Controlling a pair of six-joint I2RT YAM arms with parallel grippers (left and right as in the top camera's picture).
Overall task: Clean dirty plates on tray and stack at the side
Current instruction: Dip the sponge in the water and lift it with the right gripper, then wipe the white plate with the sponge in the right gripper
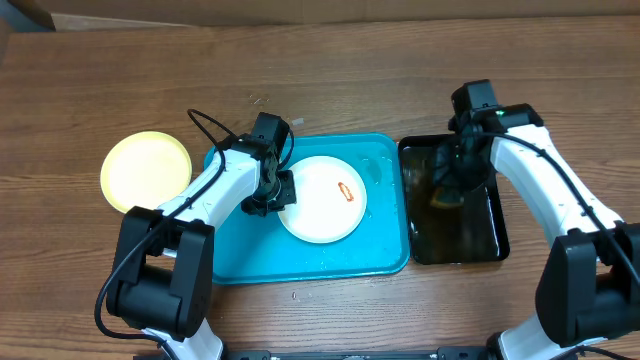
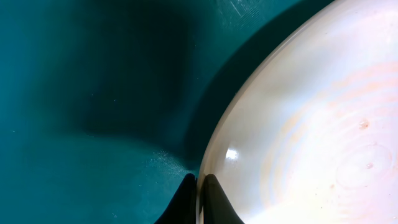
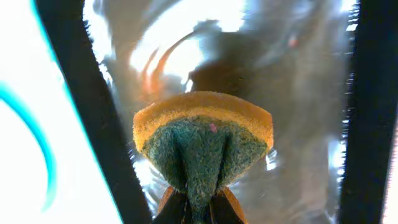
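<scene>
A white plate [image 1: 322, 199] with a small orange-red smear [image 1: 347, 191] lies on the turquoise tray [image 1: 240, 262]. My left gripper [image 1: 272, 195] is shut on the plate's left rim; in the left wrist view its dark fingertips [image 2: 199, 186] pinch the white plate's edge [image 2: 298, 137] above the tray floor [image 2: 93, 112]. A pale yellow-green plate [image 1: 146, 170] rests on the table left of the tray. My right gripper [image 1: 450, 182] hangs over the black tray [image 1: 490, 235], shut on a yellow and green sponge [image 3: 202, 140].
The black tray [image 3: 298, 81] holds rippling water under the sponge. Its dark rim [image 3: 93, 118] separates it from the turquoise tray. Bare wooden table [image 1: 350, 80] spreads behind both trays.
</scene>
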